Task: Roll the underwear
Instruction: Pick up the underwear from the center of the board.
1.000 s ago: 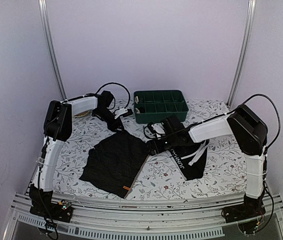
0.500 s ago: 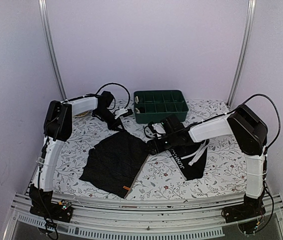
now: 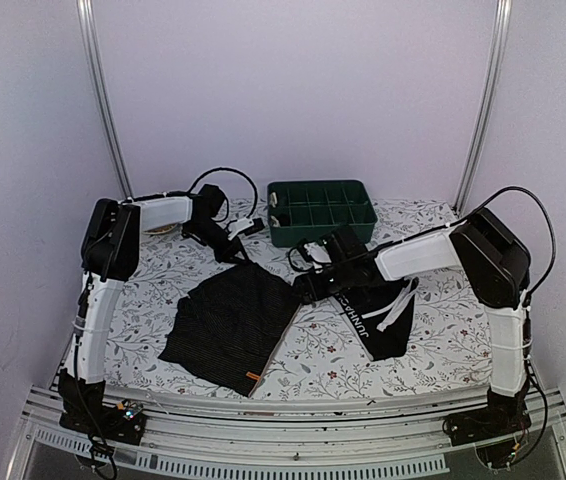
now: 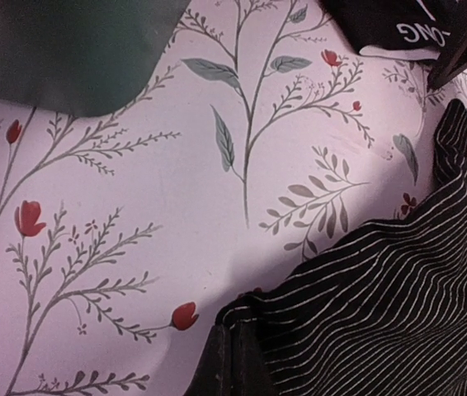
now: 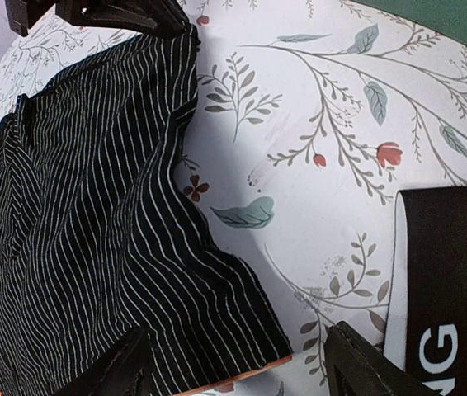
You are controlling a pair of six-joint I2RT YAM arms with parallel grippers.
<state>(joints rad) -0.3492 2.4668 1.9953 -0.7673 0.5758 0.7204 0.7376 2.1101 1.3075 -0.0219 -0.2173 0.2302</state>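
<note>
Top external view puts the striped underwear (image 3: 228, 322) flat on the floral desk (image 3: 433, 345), turned like a diamond between my two arms. Its orange tag (image 3: 253, 377) is at the corner nearest the front edge. My left claw (image 3: 235, 243) sits at the far corner with its fingers closed together. On the left wrist view that corner of the striped cloth (image 4: 382, 313) runs right up to the fingertips, but I cannot tell whether any fabric is actually nipped. My right claw (image 5: 242, 363) stands wide, one finger on each side of the right-hand corner of the same piece (image 5: 93, 231), low over it and not gripping. The lettered underwear (image 3: 383, 318) lies just to the right, under the right forearm, with its black waistband (image 5: 398, 280) close to my right finger. A green tray (image 3: 321, 210) sits at the back, near both claws. Bare desk shows to the left of the striped piece, and more to the front right. The tagged corner lies close to the front edge.
</note>
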